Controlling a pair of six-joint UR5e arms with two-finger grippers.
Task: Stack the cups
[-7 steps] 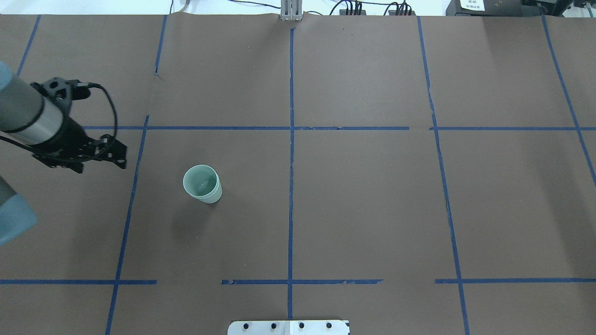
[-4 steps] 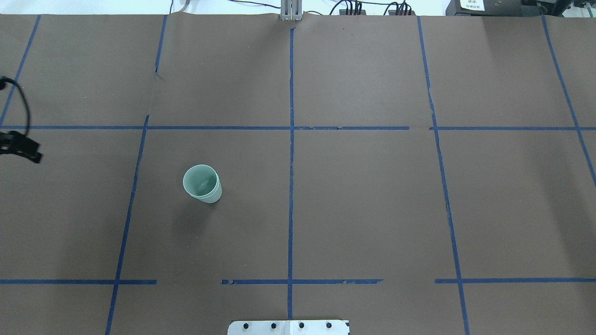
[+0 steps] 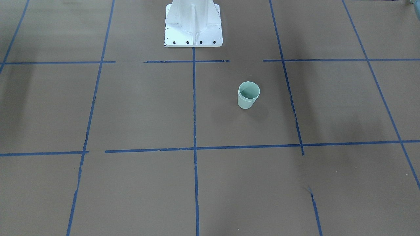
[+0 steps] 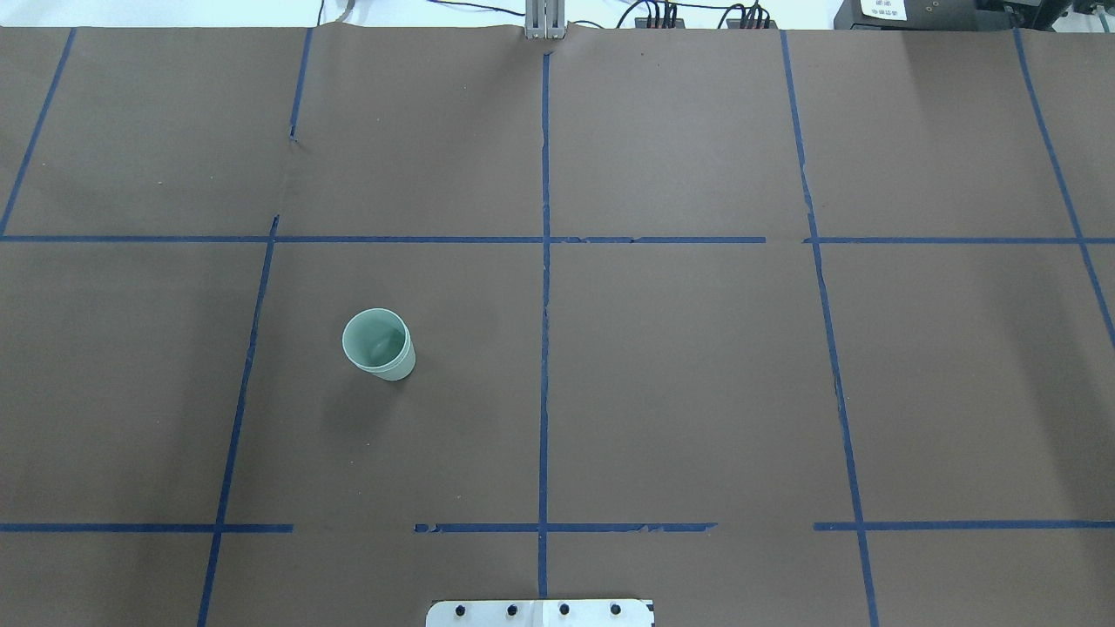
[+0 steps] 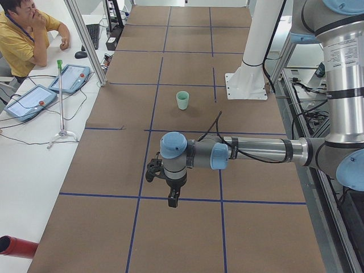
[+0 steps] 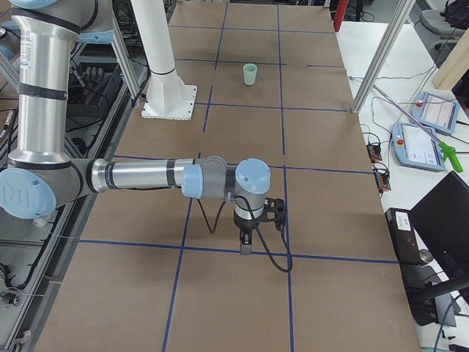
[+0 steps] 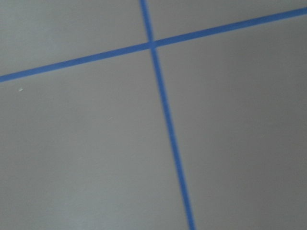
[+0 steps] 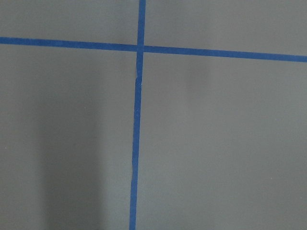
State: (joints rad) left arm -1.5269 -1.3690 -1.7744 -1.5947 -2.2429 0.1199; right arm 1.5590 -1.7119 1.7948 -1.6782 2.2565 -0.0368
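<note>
The pale mint-green cups (image 4: 377, 344) stand upright as one nested stack left of the table's middle, with two rims showing close together. The stack also shows in the front-facing view (image 3: 248, 95), the left view (image 5: 182, 100) and the right view (image 6: 250, 73). My left gripper (image 5: 172, 200) hangs over the table's left end, far from the stack. My right gripper (image 6: 244, 248) hangs over the table's right end, also far away. Both show only in the side views, so I cannot tell whether they are open or shut. The wrist views show only brown table and blue tape.
The white robot base plate (image 4: 540, 612) sits at the table's near edge. Blue tape lines (image 4: 544, 261) form a grid on the brown table. A seated operator (image 5: 25, 34) and teach pendants (image 5: 71, 78) are beside the far side.
My left arm has withdrawn to the left and left the overhead view. The cup stack has not moved.
</note>
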